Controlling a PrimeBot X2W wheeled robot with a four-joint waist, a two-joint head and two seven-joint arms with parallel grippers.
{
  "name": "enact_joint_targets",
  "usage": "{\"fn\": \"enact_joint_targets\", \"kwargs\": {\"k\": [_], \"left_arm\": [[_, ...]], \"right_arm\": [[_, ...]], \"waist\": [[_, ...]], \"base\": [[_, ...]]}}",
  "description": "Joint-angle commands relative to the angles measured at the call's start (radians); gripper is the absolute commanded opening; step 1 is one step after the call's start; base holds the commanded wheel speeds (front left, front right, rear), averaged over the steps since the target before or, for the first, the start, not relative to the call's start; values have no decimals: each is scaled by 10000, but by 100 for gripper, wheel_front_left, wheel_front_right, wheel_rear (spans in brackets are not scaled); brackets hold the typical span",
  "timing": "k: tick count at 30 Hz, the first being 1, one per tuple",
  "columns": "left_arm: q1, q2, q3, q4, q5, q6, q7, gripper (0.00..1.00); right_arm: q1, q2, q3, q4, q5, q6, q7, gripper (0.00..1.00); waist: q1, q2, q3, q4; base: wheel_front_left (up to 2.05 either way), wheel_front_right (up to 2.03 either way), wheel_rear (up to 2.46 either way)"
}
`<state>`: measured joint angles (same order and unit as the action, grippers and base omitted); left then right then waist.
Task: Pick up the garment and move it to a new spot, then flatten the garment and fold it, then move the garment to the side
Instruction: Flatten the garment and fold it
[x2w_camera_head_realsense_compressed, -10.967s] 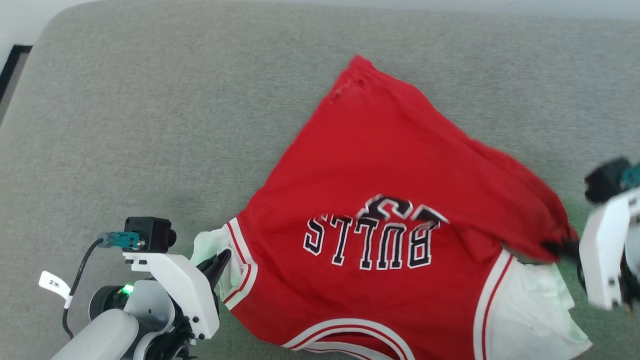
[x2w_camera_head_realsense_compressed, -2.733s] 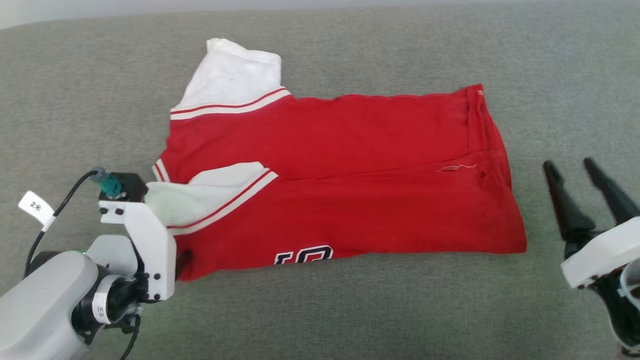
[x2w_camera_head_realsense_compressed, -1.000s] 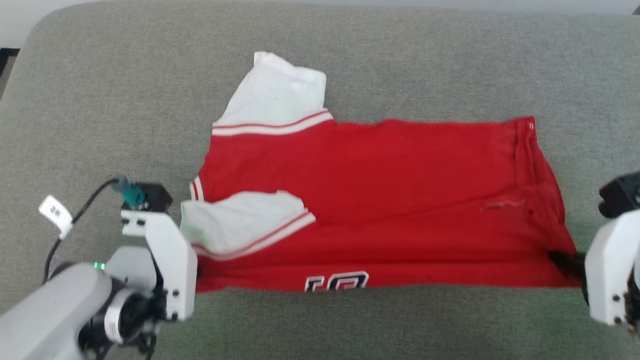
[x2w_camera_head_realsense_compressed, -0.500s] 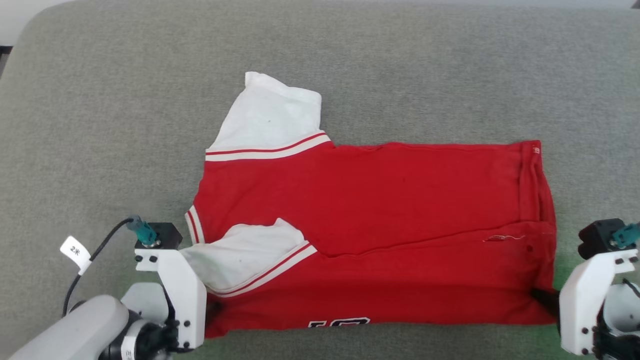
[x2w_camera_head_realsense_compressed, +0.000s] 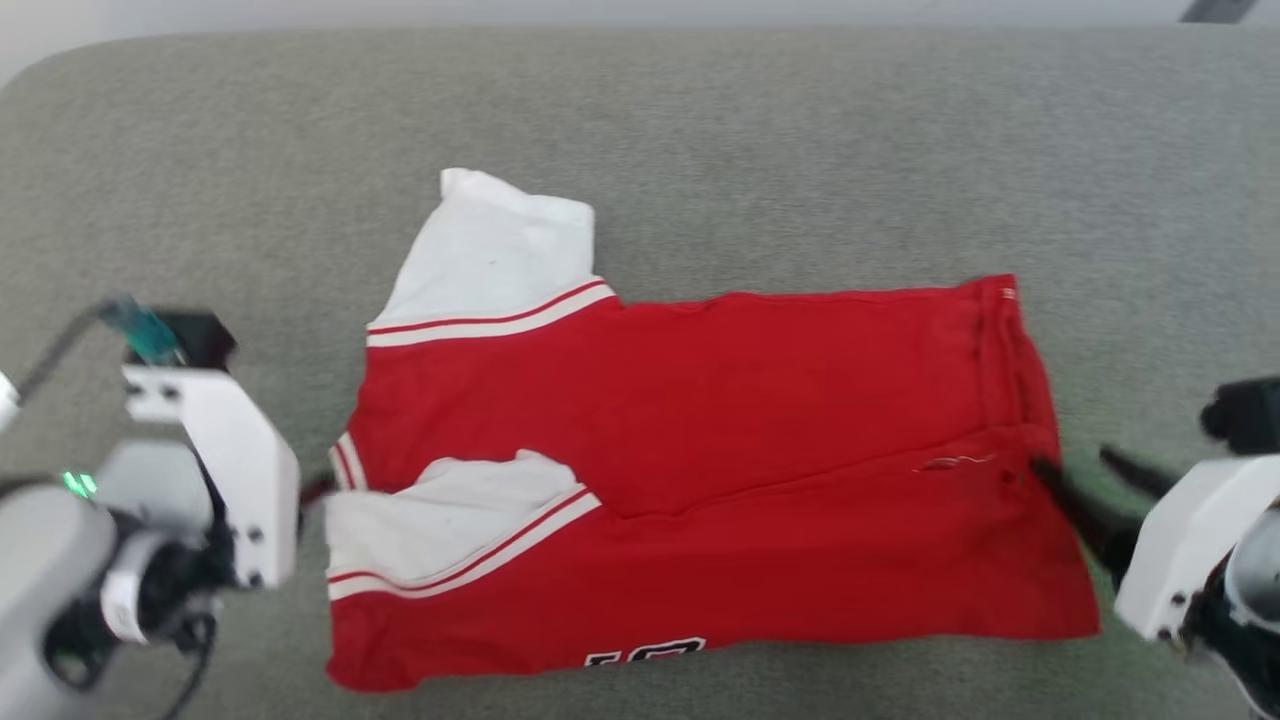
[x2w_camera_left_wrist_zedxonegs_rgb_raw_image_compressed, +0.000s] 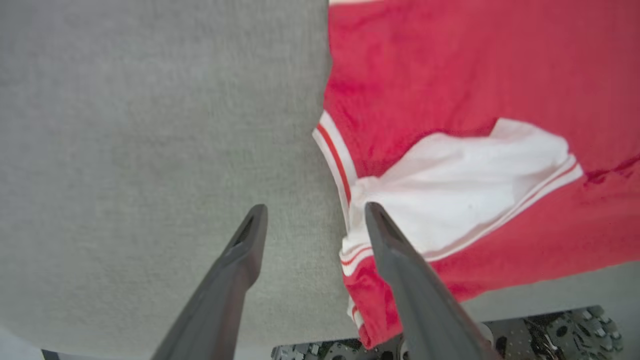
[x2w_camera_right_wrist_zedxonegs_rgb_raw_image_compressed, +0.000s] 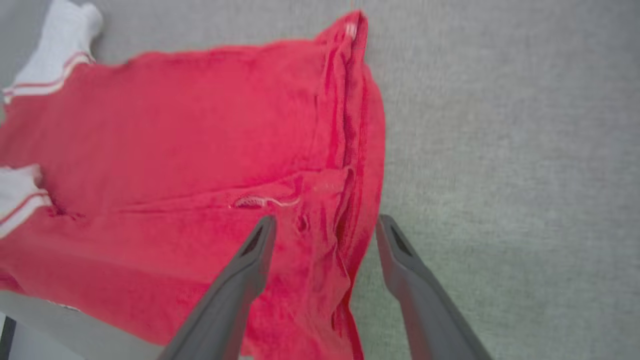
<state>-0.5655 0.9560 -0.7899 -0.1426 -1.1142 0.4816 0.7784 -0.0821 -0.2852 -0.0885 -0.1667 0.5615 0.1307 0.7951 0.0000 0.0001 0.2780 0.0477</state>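
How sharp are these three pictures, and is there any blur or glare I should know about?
Left wrist view: the left gripper looks fairly crisp, while the garment is soft. Right wrist view: the right gripper is clear, but the garment and the grey surface are smeared. Head view: the light is even with no glare, the garment is fairly sharp, and both grippers at the edges are blurred.

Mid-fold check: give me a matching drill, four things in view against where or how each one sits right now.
Things:
1. left gripper
2. right gripper
3. far white sleeve
4. near white sleeve

States:
A. folded in over the red body of the garment
B. open, at the hem end
C. open, at the sleeve end
D. lying flat on the grey cushion, past the far edge

Pairs: 1-C, 2-B, 3-D, 4-A.
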Motion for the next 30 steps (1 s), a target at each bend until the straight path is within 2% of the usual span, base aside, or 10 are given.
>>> {"fn": "enact_joint_targets", "kwargs": {"k": [1, 7, 13, 14, 19, 22, 26, 30], "left_arm": [[-394, -4, 143, -14, 121, -193, -49, 100], [-1638, -267, 362, 1102, 488, -1016, -243, 100], [-2910, -792, 387, 2971, 996, -2215, -751, 100], [-2910, -792, 387, 2971, 996, -2215, -751, 100], [-3679, -1145, 359, 4727, 1117, -2899, -932, 100], [-4062, -1279, 338, 5688, 1214, -3161, -933, 100], [-4517, -1533, 314, 6815, 1277, -3354, -931, 100], [-4786, -1874, 306, 7841, 1184, -3391, -814, 100]], "right_arm": [[-261, 201, -78, -202, -137, 0, -565, 100], [-1009, 767, 99, -584, -785, 0, -2863, 100], [-1519, 1283, 533, -348, -1395, 0, -5053, 100], [-1519, 1283, 533, -348, -1395, 0, -5053, 100], [-1821, 1521, 1053, 100, -1499, 0, -5780, 100], [-1962, 1577, 1286, 379, -1502, 0, -6029, 100], [-2218, 1564, 1576, 655, -1266, 0, -6154, 100], [-2514, 1263, 1945, 856, -1005, 0, -6024, 100]], "waist": [[0, -1, -24, -298], [0, -1, 174, -1103], [0, -1, 506, -1955], [0, -1, 506, -1955], [0, -1, 870, -2621], [0, -1, 1138, -2939], [0, -1, 1477, -3213], [0, -1, 1777, -3344]], "base": [[0, 0, 0], [0, 0, 0], [0, 0, 0], [0, 0, 0], [0, 0, 0], [0, 0, 0], [0, 0, 0], [0, 0, 0]]}}
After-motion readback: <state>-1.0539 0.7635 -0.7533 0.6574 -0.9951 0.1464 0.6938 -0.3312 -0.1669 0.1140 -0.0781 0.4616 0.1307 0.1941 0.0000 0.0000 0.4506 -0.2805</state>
